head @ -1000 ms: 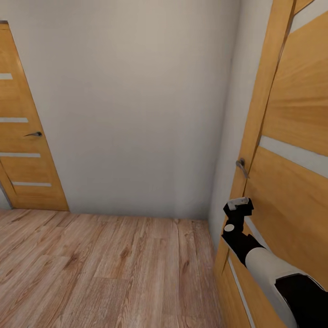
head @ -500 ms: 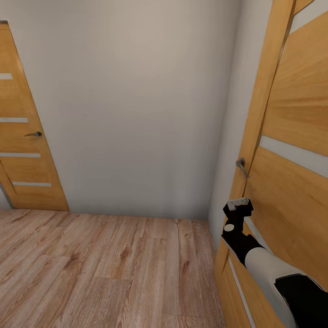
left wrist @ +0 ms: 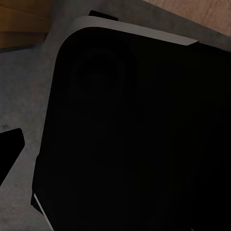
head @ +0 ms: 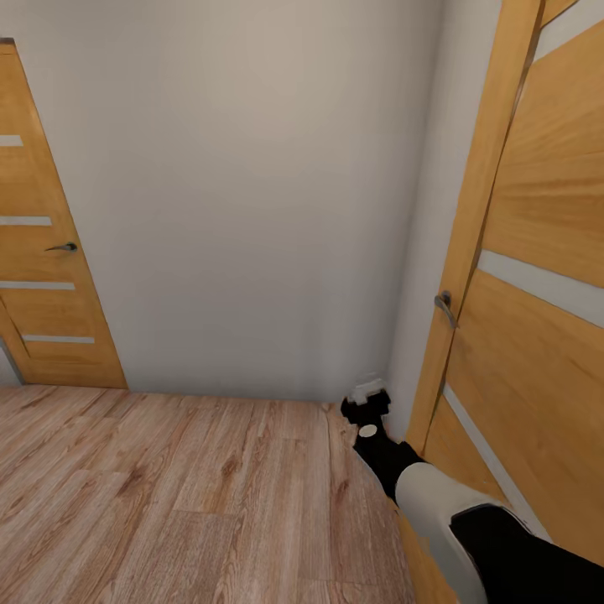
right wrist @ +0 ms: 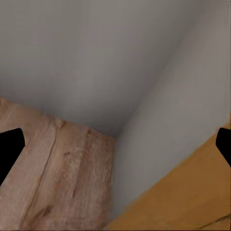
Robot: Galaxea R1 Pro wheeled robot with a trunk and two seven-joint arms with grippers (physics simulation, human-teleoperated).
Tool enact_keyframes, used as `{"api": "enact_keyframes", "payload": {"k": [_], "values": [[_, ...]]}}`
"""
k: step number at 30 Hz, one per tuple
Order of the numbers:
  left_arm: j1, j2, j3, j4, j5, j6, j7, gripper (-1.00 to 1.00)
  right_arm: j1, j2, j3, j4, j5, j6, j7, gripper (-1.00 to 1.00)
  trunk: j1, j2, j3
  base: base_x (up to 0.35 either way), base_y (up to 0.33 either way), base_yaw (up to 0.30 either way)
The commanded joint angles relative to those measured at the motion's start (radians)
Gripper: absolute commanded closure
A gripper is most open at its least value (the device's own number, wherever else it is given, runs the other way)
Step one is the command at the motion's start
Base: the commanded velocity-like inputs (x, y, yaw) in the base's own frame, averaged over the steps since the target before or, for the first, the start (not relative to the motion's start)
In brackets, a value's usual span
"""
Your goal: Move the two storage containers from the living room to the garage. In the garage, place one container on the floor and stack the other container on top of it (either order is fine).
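The robot is facing a corner with a wood door (head: 537,277) on its right. The right gripper (head: 369,394) is hanging spread wide and holding nothing, facing the foot of the corner. No red bins are showing here. The arm could bump the door.

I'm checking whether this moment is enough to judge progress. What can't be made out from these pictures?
- Right gripper: small in the head view and seen from behind, so how the jaws stand is unreadable there.
- Left wrist view: a dark body up close hides most of what lies beyond.
- Right door: cut off by the head view's edge; what lies behind it is hidden.
- Left door: cut off at the edge.
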Motion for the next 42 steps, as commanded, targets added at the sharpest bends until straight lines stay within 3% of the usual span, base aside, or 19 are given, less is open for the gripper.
{"api": "enact_keyframes", "payload": {"k": [1, 3, 4, 5, 6, 7, 11, 12, 14, 15, 18, 23, 29, 42], "values": [[0.000, 0.000, 0.006, 0.000, 0.002, -0.001, 0.000, -1.00, -0.001, 0.008, -0.002, 0.060, -0.005, -0.006, 0.035, -1.00, 0.000, -0.001, -0.001, 0.000, 0.000, 0.000], [0.000, 0.000, 0.006, 0.000, 0.002, -0.001, 0.000, -1.00, -0.001, 0.010, -0.012, 0.094, -0.025, -0.007, 0.069, -1.00, 0.000, -0.001, -0.001, 0.000, 0.000, 0.000], [0.000, 0.000, 0.006, 0.000, 0.002, -0.001, 0.000, -1.00, -0.001, 0.011, -0.027, 0.137, -0.064, -0.004, 0.126, -1.00, 0.000, -0.001, -0.001, 0.000, 0.000, 0.000], [0.000, -0.001, 0.006, 0.000, 0.002, -0.002, 0.000, -1.00, -0.004, 0.002, -0.054, 0.219, -0.209, 0.065, 0.383, -1.00, 0.000, -0.001, -0.001, 0.000, 0.000, 0.000], [0.000, -0.001, 0.006, 0.000, 0.002, -0.002, 0.000, -1.00, 0.011, -0.005, -0.056, 0.225, -0.225, 0.092, 0.422, -1.00, 0.000, -0.001, -0.001, 0.000, 0.000, 0.000], [0.000, -0.001, 0.006, 0.000, 0.002, -0.002, 0.000, -1.00, 0.063, -0.033, -0.057, 0.229, -0.235, 0.122, 0.447, -1.00, 0.000, -0.001, -0.001, 0.000, 0.000, 0.000], [0.000, 0.000, 0.006, 0.000, 0.002, -0.002, 0.000, -1.00, 0.184, -0.059, -0.057, 0.231, -0.236, 0.143, 0.464, -1.00, 0.000, -0.001, -0.001, 0.000, 0.000, 0.000], [0.000, 0.000, 0.006, 0.000, 0.003, -0.002, 0.000, -1.00, 0.280, -0.071, -0.056, 0.231, -0.234, 0.145, 0.467, -1.00, 0.000, -0.001, -0.001, 0.000, 0.000, 0.000], [0.000, 0.000, 0.006, 0.000, 0.003, -0.002, 0.000, -1.00, 0.354, -0.082, -0.055, 0.231, -0.233, 0.142, 0.468, -1.00, 0.000, -0.001, -0.001, 0.000, 0.000, 0.000], [0.000, 0.000, 0.006, 0.000, 0.003, -0.002, 0.000, -1.00, 0.430, -0.100, -0.055, 0.231, -0.232, 0.134, 0.467, -1.00, 0.000, -0.001, -0.001, 0.000, 0.000, 0.000], [0.000, 0.000, 0.006, 0.000, 0.003, -0.002, 0.000, -1.00, 0.571, -0.141, -0.055, 0.230, -0.235, 0.066, 0.466, -1.00, 0.000, -0.001, -0.001, 0.000, 0.000, 0.000], [0.000, 0.000, 0.006, 0.000, 0.003, -0.002, 0.000, -1.00, 0.727, -0.193, -0.057, 0.231, -0.242, -0.068, 0.455, -1.00, 0.000, -0.001, -0.001, 0.000, 0.000, 0.000], [0.000, -0.001, 0.006, 0.000, 0.003, -0.002, 0.000, -1.00, 0.767, -0.207, -0.057, 0.232, -0.237, -0.078, 0.453, -1.00, 0.000, -0.001, -0.001, 0.000, 0.000, 0.000], [0.000, 0.000, 0.006, 0.000, 0.003, -0.002, 0.000, -1.00, 0.773, -0.228, -0.057, 0.232, -0.236, -0.083, 0.457, -1.00, 0.000, -0.001, -0.001, 0.000, 0.000, 0.000]]}}
